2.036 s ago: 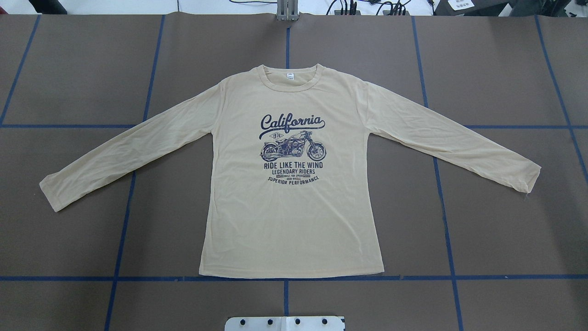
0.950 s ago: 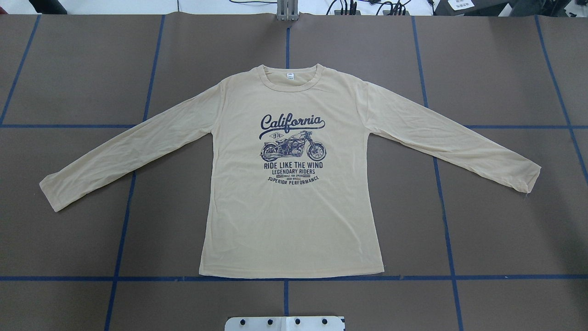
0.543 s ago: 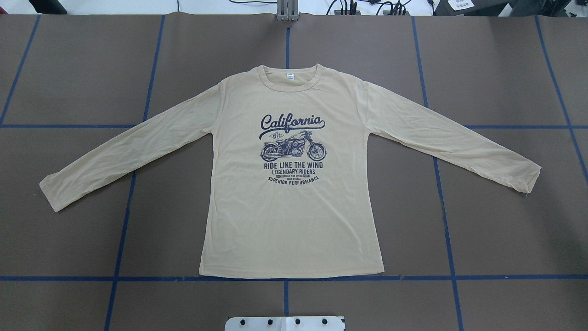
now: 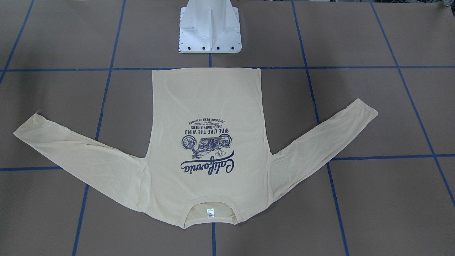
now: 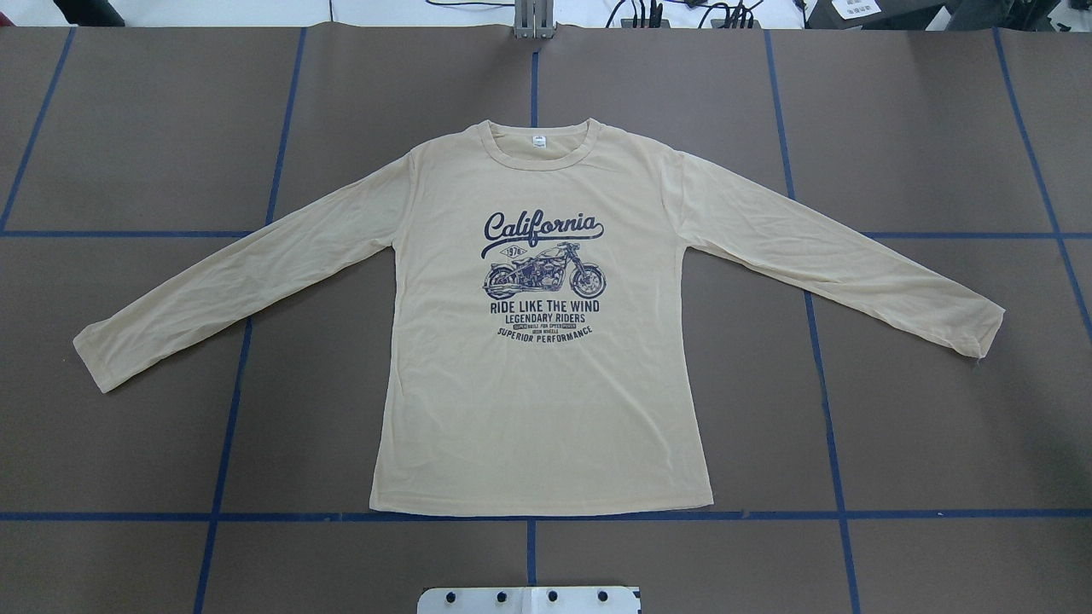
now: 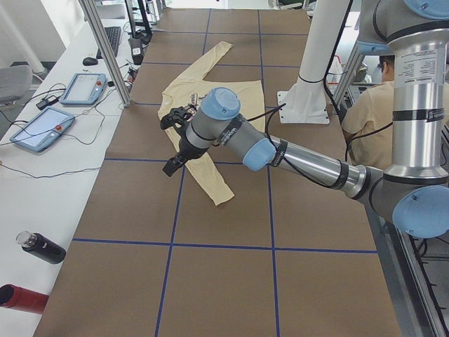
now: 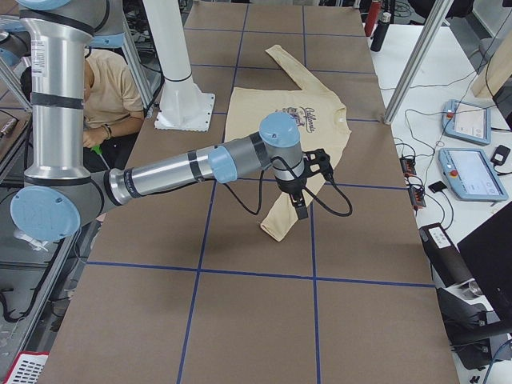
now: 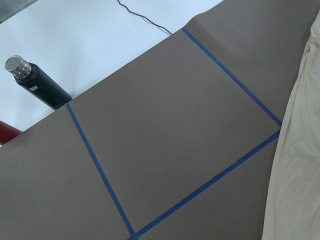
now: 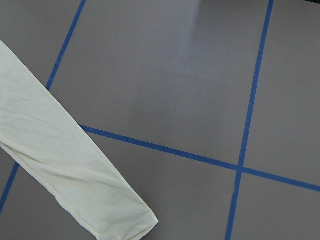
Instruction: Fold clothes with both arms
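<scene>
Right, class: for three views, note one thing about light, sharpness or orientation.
Overhead exterior: even light, the print on the T-shirt sharp and readable. Exterior front-facing: the same print reads upside down. Right wrist-mounted: a pale sheen on the table cover near the top.

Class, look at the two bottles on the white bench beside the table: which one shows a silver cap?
The black bottle; its silver cap is plain. The red bottle is cut off, no cap showing.

left gripper [image 6: 172, 163]: jaw gap unreadable | right gripper [image 7: 301, 208]: same | neck label [image 5: 538, 141]: print too small | red bottle [image 6: 22, 298]: cut off at edge | person [image 6: 361, 116]: half behind left arm [image 6: 302, 158]
</scene>
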`<action>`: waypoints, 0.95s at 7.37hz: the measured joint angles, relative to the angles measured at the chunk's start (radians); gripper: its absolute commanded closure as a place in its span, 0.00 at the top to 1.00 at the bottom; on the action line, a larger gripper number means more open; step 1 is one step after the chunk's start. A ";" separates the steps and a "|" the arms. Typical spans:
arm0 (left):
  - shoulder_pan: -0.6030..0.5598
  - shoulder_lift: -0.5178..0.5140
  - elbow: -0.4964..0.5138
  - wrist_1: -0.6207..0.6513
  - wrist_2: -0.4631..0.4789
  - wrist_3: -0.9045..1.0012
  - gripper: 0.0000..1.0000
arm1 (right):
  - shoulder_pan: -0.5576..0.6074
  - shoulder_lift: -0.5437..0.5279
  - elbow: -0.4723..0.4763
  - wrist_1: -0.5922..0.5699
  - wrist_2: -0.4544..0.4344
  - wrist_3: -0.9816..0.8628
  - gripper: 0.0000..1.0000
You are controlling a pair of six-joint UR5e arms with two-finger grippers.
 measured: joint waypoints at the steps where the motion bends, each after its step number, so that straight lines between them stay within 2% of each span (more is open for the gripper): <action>1: 0.000 0.004 0.000 -0.011 0.001 -0.003 1.00 | -0.047 -0.034 -0.007 0.092 -0.013 0.122 0.99; 4: 0.001 0.007 0.000 -0.017 0.003 -0.004 1.00 | -0.170 -0.172 -0.099 0.515 -0.075 0.454 0.93; 5: 0.001 0.007 0.000 -0.018 0.003 -0.004 1.00 | -0.214 -0.186 -0.142 0.619 -0.112 0.539 0.89; 7: 0.001 0.009 0.000 -0.020 0.004 -0.001 1.00 | -0.328 -0.178 -0.214 0.744 -0.233 0.668 0.80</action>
